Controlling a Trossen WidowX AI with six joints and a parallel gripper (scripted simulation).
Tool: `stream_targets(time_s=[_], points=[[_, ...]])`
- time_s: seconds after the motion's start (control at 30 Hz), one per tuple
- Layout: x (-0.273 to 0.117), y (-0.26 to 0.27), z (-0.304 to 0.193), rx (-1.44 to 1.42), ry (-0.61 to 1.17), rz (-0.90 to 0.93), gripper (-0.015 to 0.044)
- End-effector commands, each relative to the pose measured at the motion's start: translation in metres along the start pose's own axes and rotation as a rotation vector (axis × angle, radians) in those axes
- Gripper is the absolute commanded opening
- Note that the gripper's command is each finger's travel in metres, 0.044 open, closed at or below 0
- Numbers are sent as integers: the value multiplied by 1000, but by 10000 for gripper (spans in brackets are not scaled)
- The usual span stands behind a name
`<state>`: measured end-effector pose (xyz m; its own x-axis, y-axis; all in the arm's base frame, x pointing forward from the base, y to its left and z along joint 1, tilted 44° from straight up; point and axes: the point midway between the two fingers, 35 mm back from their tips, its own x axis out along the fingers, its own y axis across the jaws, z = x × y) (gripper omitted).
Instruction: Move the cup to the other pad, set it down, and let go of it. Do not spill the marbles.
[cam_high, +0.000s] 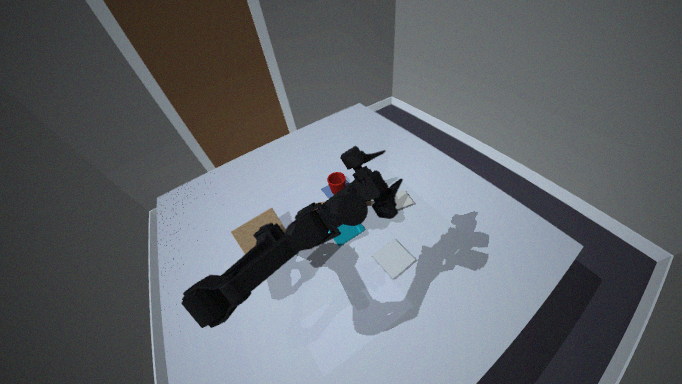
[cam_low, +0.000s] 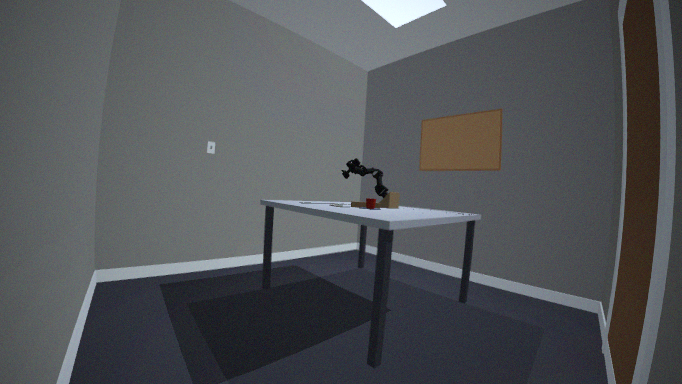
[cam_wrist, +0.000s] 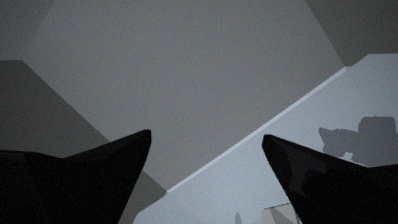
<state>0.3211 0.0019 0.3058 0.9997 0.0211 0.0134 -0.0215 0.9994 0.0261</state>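
Note:
A red cup (cam_high: 336, 183) (cam_low: 371, 203) stands upright on a blue pad (cam_high: 327, 191), beyond the arm in the top view. No marbles can be made out in it. A teal pad (cam_high: 350, 234) lies on the near side of the arm, partly covered by it. My gripper (cam_high: 393, 166) (cam_wrist: 208, 138) is open and empty, its fingers wide apart. It is raised high above the table, away from the cup. The cup and both of these pads are out of the wrist view.
A low wooden bar (cam_low: 358, 204) lies beside the cup, mostly hidden by the arm in the top view. A wooden block (cam_high: 250, 231) (cam_low: 393, 200) stands nearer the arm's base. Two pale square tiles, one nearer (cam_high: 394, 258) and one farther (cam_high: 407, 200), lie on the white table (cam_high: 450, 300).

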Motion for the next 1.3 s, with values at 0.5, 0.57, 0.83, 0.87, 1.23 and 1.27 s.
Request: stream_targets(time_s=[0.5,0.57,0.83,0.87,1.23,1.27], points=[[46,47,-202,477,850,-416,148],[42,51,-221,490,915,-510,148],[10,57,-284,447,1036,-1022,148],[5,58,-290,424,1028,-1088,148],[-15,57,-307,285,925,-1343,148],[-15,57,-307,285,925,-1343,148]])
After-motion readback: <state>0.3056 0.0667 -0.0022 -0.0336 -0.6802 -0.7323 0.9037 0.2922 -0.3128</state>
